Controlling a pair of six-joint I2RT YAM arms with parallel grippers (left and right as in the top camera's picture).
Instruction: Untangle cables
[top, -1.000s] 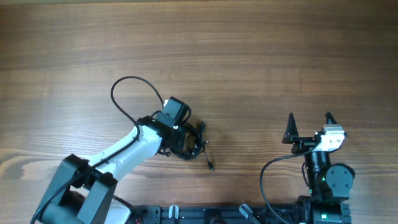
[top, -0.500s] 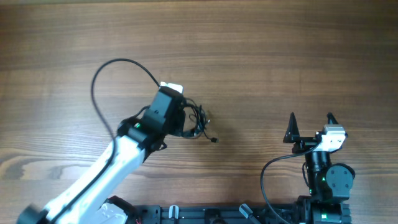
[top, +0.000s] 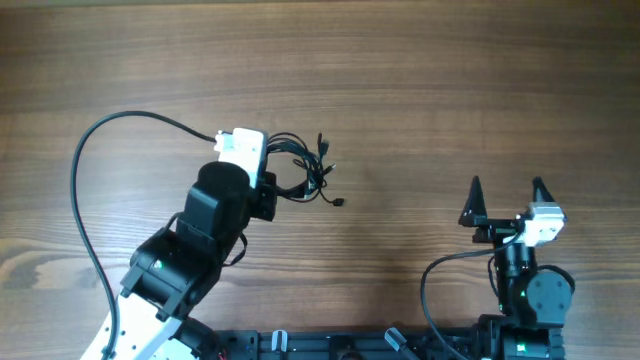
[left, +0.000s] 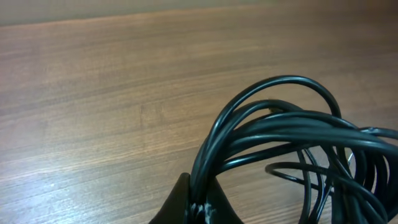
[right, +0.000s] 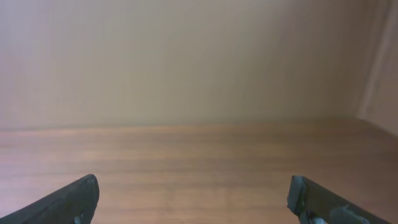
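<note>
Left of table centre, my left gripper (left: 199, 204) pinches the cables (top: 305, 172) by a few coiled strands. My right gripper (top: 506, 187) sits spread, well apart. Pulling one-handed could tighten the tangle, or the thin strands could slip out.

Coiled cables (top: 306, 171) at left tool (top: 276, 184)

Brown wooden table (top: 450, 90), grain running sideways. Thin black cables (top: 312, 172) bundled left of centre; lifted off the table.
</note>
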